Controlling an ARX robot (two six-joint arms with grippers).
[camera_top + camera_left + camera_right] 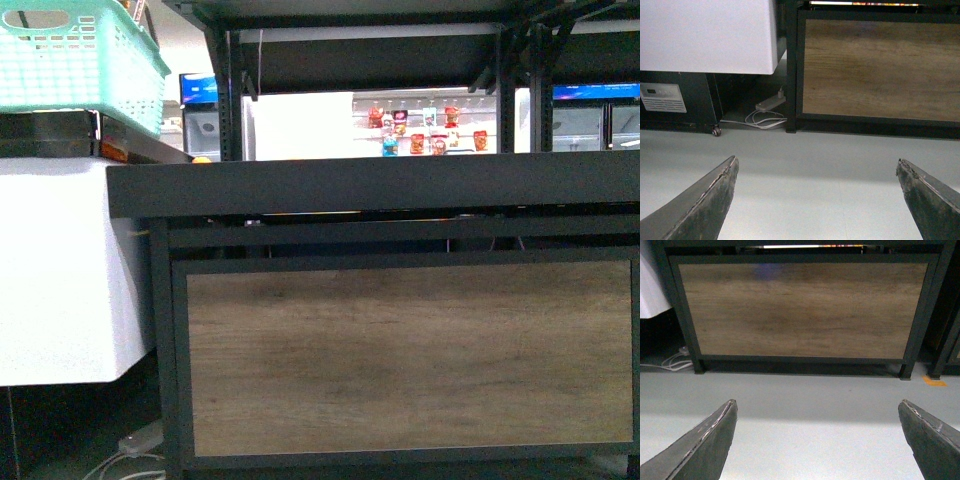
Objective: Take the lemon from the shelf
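Evidently lemon not showing in any view; probably lying on shelf (400, 185) tray above. Left gripper (816, 160) and right gripper (817, 401) hanging low near floor, fingers spread wide, holding nothing. Needing arm raised above tray lip before reaching in.

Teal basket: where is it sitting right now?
In the front view, the teal basket is at the upper left, above the white cabinet and just left of the shelf.

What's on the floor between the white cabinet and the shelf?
A white power strip and loose white cables lie between the white cabinet and the shelf; clearest in the left wrist view.
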